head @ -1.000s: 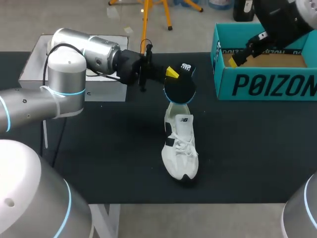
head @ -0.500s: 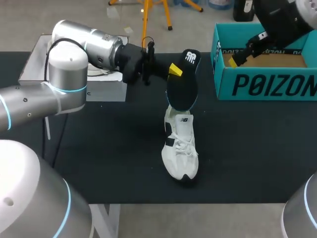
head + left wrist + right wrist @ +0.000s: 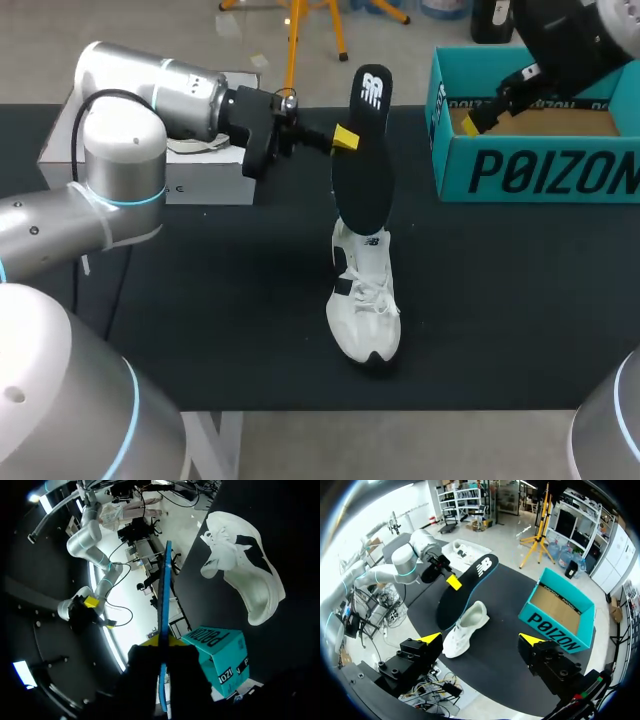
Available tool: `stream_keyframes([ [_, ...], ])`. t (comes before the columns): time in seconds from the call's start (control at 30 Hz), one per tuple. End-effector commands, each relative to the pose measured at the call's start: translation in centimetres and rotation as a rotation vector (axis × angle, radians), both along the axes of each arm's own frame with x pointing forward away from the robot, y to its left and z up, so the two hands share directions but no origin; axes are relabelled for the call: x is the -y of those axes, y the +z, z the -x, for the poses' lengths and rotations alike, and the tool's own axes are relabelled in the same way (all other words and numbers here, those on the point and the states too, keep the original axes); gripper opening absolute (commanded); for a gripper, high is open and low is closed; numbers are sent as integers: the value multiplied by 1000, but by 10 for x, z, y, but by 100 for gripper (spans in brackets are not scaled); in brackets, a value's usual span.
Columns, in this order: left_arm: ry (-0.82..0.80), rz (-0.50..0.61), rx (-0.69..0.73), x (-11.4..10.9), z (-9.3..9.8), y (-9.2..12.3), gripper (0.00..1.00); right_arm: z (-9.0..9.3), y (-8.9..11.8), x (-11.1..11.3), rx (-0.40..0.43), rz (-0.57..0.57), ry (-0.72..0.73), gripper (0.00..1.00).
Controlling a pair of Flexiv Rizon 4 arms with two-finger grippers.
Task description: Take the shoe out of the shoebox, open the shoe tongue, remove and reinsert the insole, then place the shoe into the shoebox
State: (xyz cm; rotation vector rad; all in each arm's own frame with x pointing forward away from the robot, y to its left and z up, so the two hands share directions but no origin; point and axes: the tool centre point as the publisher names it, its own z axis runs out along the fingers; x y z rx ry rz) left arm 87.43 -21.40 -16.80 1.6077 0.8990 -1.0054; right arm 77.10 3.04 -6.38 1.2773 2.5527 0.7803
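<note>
The left end effector (image 3: 343, 140), coming in from the upper left of the frame, is clamped on the dark insole (image 3: 362, 170). The insole stands nearly on end in the upper middle, with its lower end at the heel opening of the white shoe (image 3: 364, 300) (whether it is quite clear of the collar I cannot tell). The shoe lies on the table (image 3: 220, 320) just below, toe toward the lower edge and roughly in line with the insole, while the right end effector (image 3: 481, 639), fingers apart and empty, hangs by the teal shoebox (image 3: 540, 170) at upper right, so the left arm looks far nearer.
</note>
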Motion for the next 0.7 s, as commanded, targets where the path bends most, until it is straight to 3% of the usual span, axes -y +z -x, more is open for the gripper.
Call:
stream_keyframes([
  [0.03, 47, 30, -12, -3, 4, -8, 0, -2, 0, -2, -3, 3, -1, 100],
  [0.47, 82, -43, 15, -3, -17, -14, 0, -2, 0, -2, -3, 3, -1, 100],
  [0.7, 82, -43, 15, -3, -17, -14, 0, -2, 0, -2, -3, 3, -1, 100],
])
